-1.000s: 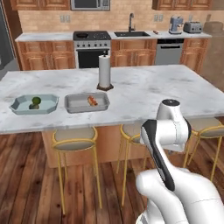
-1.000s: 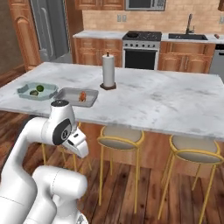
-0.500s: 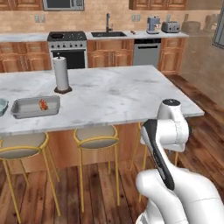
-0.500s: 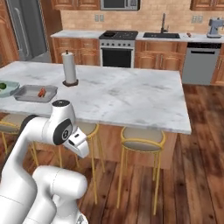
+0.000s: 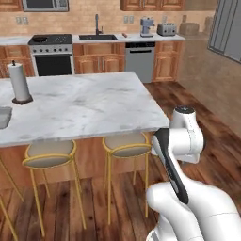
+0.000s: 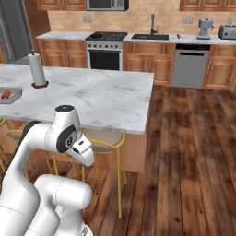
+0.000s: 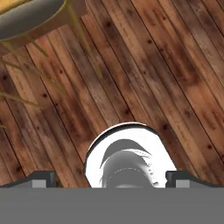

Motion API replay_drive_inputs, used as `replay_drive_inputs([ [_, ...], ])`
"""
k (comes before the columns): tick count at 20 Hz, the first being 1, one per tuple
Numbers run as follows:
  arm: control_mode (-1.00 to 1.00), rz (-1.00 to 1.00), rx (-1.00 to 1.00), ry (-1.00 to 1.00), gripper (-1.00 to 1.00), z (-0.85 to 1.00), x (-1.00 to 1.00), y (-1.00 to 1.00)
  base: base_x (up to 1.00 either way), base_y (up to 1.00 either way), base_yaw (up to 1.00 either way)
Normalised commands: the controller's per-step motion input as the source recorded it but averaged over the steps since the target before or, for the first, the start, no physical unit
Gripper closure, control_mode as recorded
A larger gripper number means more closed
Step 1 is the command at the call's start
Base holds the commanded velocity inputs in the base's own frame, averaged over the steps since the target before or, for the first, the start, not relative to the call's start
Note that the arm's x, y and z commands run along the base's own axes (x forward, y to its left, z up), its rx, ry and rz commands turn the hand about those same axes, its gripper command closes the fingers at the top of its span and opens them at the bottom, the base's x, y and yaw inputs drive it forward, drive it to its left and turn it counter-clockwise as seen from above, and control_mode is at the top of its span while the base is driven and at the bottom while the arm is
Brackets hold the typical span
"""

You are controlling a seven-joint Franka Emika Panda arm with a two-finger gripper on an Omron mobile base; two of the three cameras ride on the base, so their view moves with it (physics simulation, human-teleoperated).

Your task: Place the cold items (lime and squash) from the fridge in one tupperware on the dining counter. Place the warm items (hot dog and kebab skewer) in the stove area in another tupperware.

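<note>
The gripper [image 7: 111, 177] points down at the wooden floor [image 7: 144, 65], jaws wide apart and empty, its fingertips [image 7: 43, 178] at opposite edges of the hand view, with a stool [image 7: 26, 17] at the top left. The arm stays folded low by the base. Since a second ago the base has swung right, so the island counter [image 5: 84, 106] sits further left in both base views. Only an edge of one tupperware [image 5: 4, 116] remains in the left view. The right view shows the same tupperware [image 6: 10, 95], holding something red too small to tell which way it lies. The paper towel roll [image 6: 37, 69] stands upright beyond, the stove [image 6: 106, 48] farthest.
</note>
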Motion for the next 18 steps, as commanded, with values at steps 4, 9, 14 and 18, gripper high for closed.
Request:
replay_drive_inputs([
  [4, 1.0, 0.0, 0.0, 0.0, -1.0, 0.0, 0.0, 0.0, 0.13, -1.0, 0.0],
  [9, 1.0, 0.0, 0.0, 0.0, -1.0, 0.0, 0.0, 0.0, 0.3, -1.0, 0.0],
  [14, 1.0, 0.0, 0.0, 0.0, -1.0, 0.0, 0.0, 0.0, 0.49, -1.0, 0.0],
  [18, 1.0, 0.0, 0.0, 0.0, -1.0, 0.0, 0.0, 0.0, 0.74, -0.88, 0.0],
])
